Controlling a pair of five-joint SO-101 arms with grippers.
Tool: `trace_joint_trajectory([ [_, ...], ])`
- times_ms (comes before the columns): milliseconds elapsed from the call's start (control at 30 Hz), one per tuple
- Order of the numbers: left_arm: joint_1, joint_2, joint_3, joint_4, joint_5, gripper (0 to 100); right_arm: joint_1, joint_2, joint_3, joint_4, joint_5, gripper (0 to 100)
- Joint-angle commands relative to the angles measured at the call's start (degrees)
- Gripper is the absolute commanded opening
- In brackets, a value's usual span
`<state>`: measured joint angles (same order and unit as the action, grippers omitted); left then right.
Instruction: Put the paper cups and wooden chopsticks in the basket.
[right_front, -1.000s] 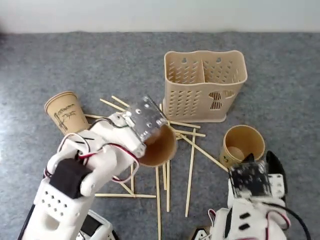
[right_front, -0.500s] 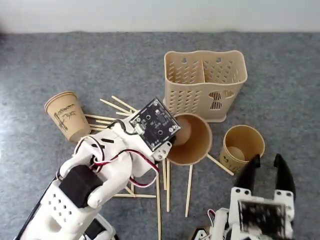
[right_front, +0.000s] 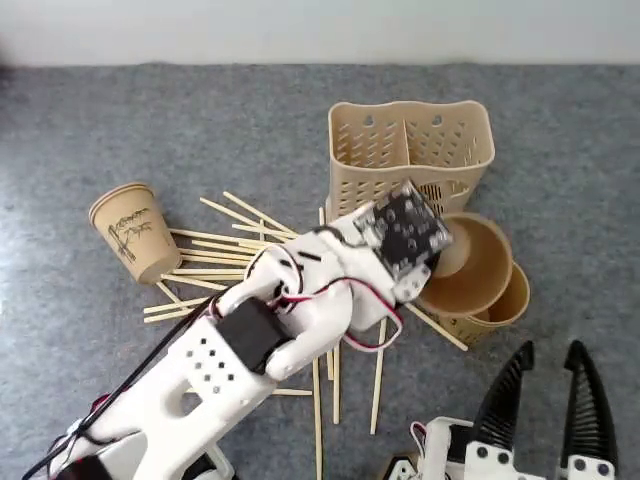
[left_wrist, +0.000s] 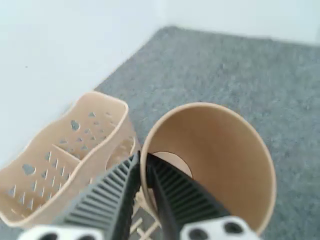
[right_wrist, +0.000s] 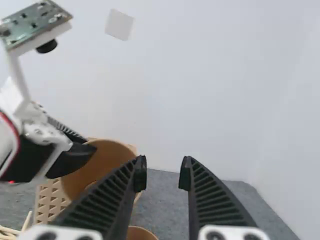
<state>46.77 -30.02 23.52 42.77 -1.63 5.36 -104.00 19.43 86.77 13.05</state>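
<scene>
Clamped shut on the rim of a held paper cup with the left gripper, one finger inside, one outside. Tilted, mouth up and toward the right gripper, itself spread open and empty; plain brown, hanging just before the basket, covering most of a second cup. Strewn across the table: chopsticks, partly hidden under the left arm, near a third cup lying on its side.
</scene>
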Motion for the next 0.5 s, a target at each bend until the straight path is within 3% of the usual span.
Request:
trace_joint_trajectory([
  [0, 1.7, 3.2, -6.5, -1.8, 1.9, 1, -5.8, 0.2, -1.3, -0.1, -0.5, 13.2],
  [167, 4.1, 9.7, -9.3, -1.8, 1.9, 1, -10.5, 0.2, -1.5, -0.2, -0.4, 13.2],
  [467, 7.6, 18.5, -14.2, -2.0, 2.3, 1, -10.9, 0.2, -1.6, -0.6, -0.3, 13.2],
])
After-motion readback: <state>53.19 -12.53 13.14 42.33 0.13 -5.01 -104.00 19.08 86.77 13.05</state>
